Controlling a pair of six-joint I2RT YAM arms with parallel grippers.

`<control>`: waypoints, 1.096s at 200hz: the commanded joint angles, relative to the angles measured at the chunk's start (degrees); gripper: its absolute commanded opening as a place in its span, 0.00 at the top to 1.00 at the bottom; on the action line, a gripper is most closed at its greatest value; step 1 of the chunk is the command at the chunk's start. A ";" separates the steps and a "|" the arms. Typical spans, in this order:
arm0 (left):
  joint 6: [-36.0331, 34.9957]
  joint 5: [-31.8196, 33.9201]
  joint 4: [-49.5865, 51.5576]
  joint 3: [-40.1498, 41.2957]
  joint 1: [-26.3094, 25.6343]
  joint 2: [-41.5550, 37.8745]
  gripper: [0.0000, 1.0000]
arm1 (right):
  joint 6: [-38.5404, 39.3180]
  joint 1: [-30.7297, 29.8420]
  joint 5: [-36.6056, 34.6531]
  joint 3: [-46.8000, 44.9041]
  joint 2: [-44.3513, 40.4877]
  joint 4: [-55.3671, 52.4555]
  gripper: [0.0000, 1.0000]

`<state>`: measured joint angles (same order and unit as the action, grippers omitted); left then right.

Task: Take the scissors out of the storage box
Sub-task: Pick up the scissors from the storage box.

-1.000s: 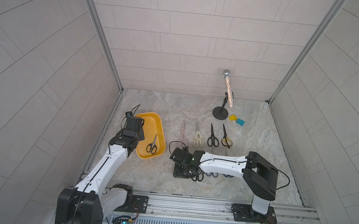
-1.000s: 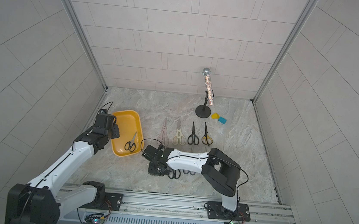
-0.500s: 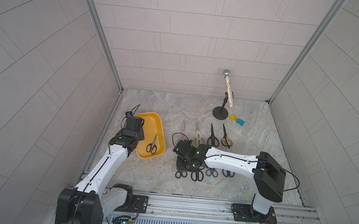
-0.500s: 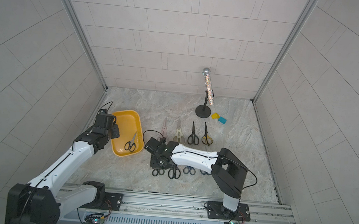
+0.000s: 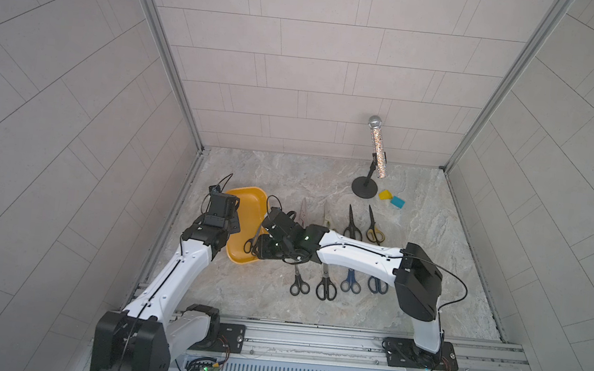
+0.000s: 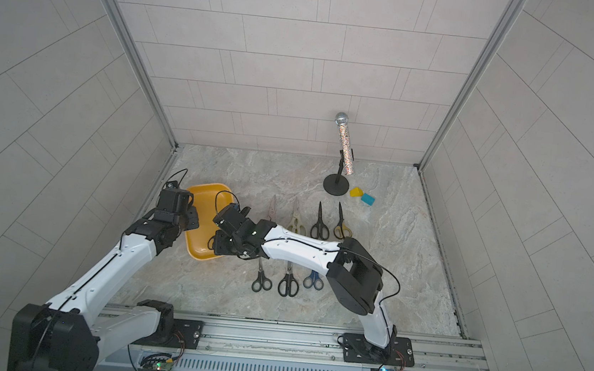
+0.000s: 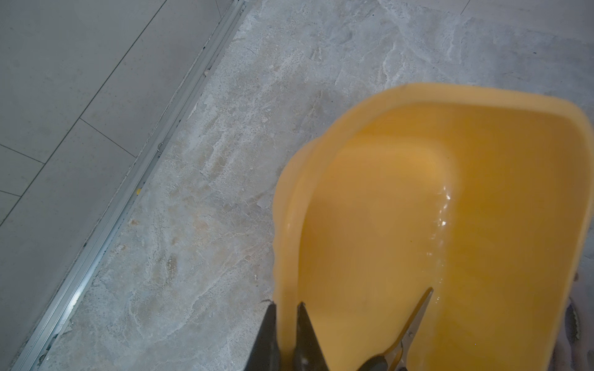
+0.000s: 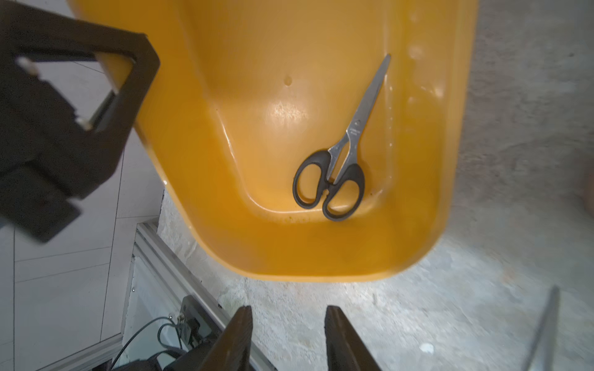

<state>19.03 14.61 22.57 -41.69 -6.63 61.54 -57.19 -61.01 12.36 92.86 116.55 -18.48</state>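
While the shallow yellow plastic storage box [image 8: 321, 257] is clamped by the left tool [image 7: 286, 310], the black-handled scissors [image 8: 352, 131] inside must next be straddled by the part-open, empty right tool [image 8: 287, 321].

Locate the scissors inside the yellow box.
Right wrist view: the black-handled scissors lie on the floor of the storage box, handles in its front corner nearest the right gripper.

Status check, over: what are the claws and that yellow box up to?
Left gripper shut on the storage box rim. Right gripper open, empty, just off the box's end. One pair of black scissors lying inside. Nothing covering it.
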 commanded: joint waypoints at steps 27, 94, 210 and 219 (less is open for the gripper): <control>0.49 0.94 0.46 -0.83 -0.35 -0.45 1.00 | -4.21 0.24 -0.88 5.84 8.37 2.47 0.58; 0.39 1.26 0.55 -0.85 -0.47 -0.63 1.00 | -6.95 1.59 -3.28 7.82 13.73 2.22 0.61; 0.96 0.71 1.25 -0.94 -2.51 -1.15 1.00 | -8.57 4.06 -1.99 14.06 21.98 4.15 0.64; 0.98 0.51 1.25 -0.94 -2.88 -1.14 1.00 | -8.71 4.06 -2.08 14.83 22.75 3.54 0.64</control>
<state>19.55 16.25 22.33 -41.78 -8.25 61.45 -64.82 -57.76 11.42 106.89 135.35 -13.26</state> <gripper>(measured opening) 0.077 0.357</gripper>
